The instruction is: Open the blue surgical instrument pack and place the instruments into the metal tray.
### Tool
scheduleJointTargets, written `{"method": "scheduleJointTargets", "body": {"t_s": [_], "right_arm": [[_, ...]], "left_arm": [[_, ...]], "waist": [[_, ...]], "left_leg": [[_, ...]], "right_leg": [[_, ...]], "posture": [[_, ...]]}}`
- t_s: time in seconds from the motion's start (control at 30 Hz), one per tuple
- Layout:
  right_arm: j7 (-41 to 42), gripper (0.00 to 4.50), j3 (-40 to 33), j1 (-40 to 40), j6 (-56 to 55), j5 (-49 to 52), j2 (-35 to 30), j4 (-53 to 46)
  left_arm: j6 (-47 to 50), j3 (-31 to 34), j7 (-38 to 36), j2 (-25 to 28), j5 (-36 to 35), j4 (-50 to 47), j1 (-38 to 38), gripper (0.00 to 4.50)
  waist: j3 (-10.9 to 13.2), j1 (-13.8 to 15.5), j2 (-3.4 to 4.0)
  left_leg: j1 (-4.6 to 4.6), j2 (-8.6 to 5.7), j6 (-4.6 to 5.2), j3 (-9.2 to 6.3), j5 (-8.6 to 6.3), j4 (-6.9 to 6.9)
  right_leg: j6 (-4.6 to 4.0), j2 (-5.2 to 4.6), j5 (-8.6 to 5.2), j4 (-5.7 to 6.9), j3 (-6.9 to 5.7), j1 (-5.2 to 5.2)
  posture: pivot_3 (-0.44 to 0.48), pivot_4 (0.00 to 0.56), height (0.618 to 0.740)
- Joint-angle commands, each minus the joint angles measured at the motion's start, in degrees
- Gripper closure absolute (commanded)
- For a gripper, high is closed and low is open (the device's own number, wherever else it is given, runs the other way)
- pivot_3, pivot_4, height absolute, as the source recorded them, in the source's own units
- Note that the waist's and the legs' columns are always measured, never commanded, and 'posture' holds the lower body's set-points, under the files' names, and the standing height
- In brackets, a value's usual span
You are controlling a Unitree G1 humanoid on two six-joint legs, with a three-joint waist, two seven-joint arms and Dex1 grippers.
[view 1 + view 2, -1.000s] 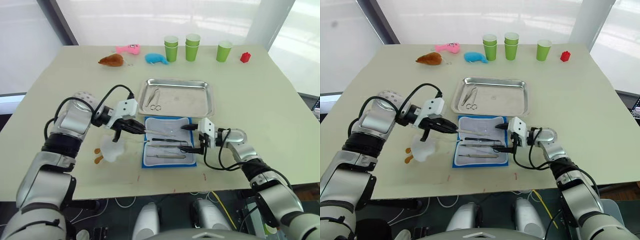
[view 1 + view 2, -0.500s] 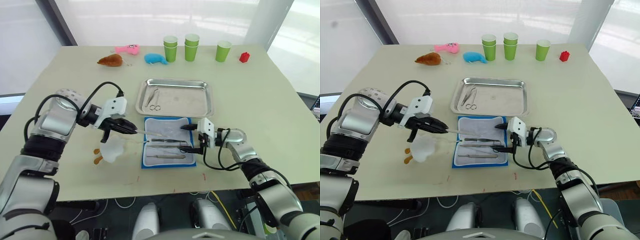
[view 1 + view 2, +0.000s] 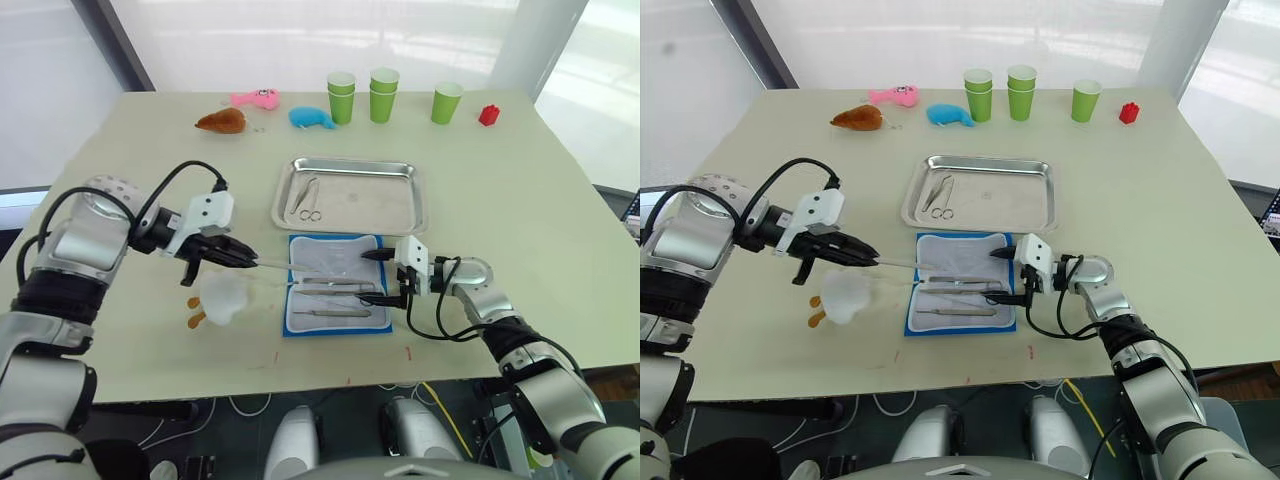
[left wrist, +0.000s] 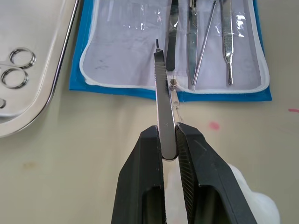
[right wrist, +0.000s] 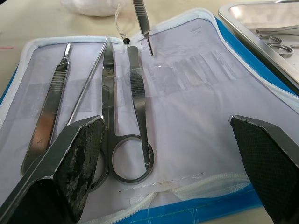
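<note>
— Holding what, on the left?

— My left end effector [image 4: 169, 140] is clamped on a slim scalpel handle, beside the open blue surgical instrument pack [image 3: 336, 285]. Right end effector [image 3: 384, 277] gapes empty over it.

— Next?

— I'd carry it to the metal tray [image 3: 350, 196].
</note>
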Motion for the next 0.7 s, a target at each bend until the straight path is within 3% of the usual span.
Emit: {"method": "scheduleJointTargets", "body": {"t_s": [0.03,0.2,0.43,0.7], "right_arm": [[-1.6,0.0,3.5,3.6,2.7,-6.7,-1.2,7.6],[-1.7,0.0,3.6,3.5,2.7,-6.8,-1.1,7.7],[-1.6,0.0,3.5,3.2,2.4,-6.9,-1.4,8.0],[-1.3,0.0,3.5,2.5,2.1,-7.0,-1.7,8.5]], "left_arm": [[-0.8,1.0,-2.7,1.9,-2.4,-0.1,-0.5,4.48],[2.8,5.4,-2.2,-0.8,-5.0,2.2,-2.8,4.48],[11.3,13.9,17.5,-12.6,-6.6,1.0,-5.0,4.48],[21.3,18.0,44.4,-27.6,-4.1,-4.4,-6.8,4.48]], "waist": [[0.0,0.0,0.01],[0.0,0.1,0.01],[-0.1,0.0,-0.15],[-0.1,0.0,-0.18]], "left_leg": [[0.0,0.0,0.0,0.0,0.0,0.0],[0.0,0.0,0.0,-0.01,0.0,0.0],[0.05,0.0,0.0,-0.01,0.0,0.11],[0.04,0.0,0.0,-0.09,0.0,0.2]], "right_leg": [[0.0,0.0,0.0,0.0,0.0,0.0],[0.01,0.0,-0.01,0.01,-0.02,0.0],[0.11,0.0,0.05,0.06,0.0,0.08],[0.16,-0.01,0.2,0.08,-0.04,0.16]], "posture": [[0.0,0.15,0.74],[0.0,0.15,0.74],[0.0,0.15,0.74],[0.0,0.15,0.74]]}}
